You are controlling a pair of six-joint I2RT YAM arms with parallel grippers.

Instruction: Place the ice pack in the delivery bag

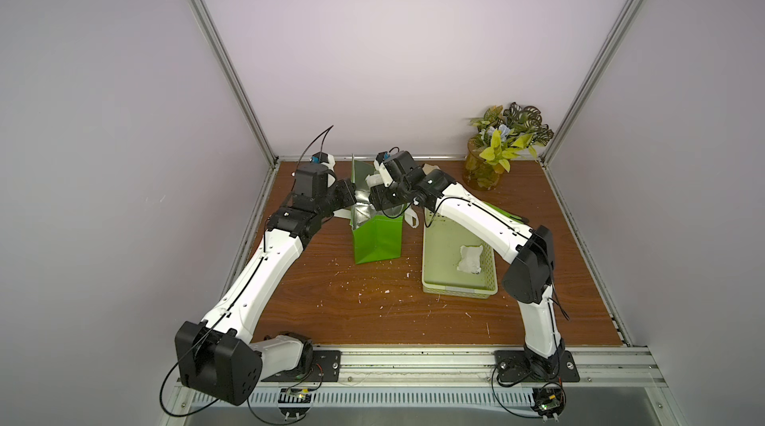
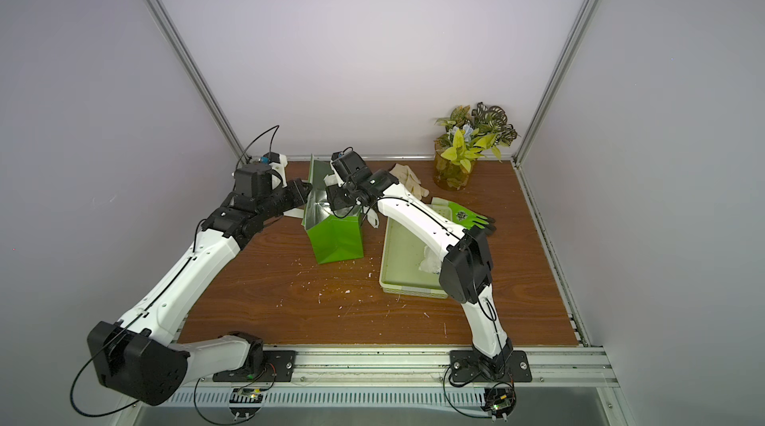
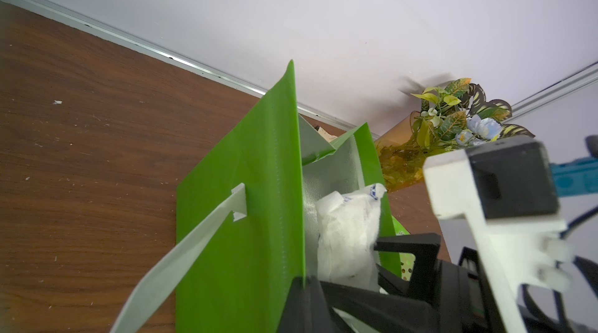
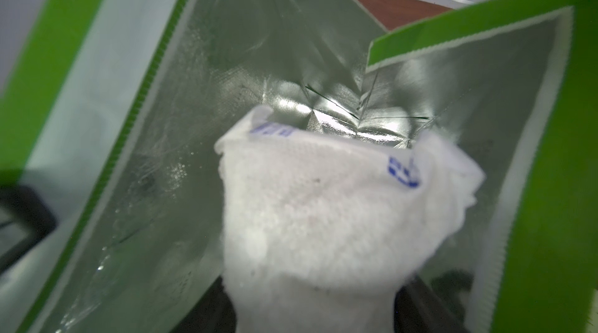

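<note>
Your R hand (image 4: pixel 315 305) is opening around the white fuzzy ice pack (image 4: pixel 323 211), in the mouth of the bright green foil-lined delivery bag (image 1: pixel 378 241) near the far edge of the wood counter (image 1: pixel 331 299). L hand (image 3: pixel 304 284), closed tight, pinches the bag wall. Risk: pack could snag the folded-in rim; if L slips, bag prob. sags shut.

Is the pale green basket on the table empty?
No, a crumpled white pack lies on the floor of the pale green basket.

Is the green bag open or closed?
Open. The green bag has its mouth spread wide, the silver lining shows, and the white ice pack pokes in.
</note>
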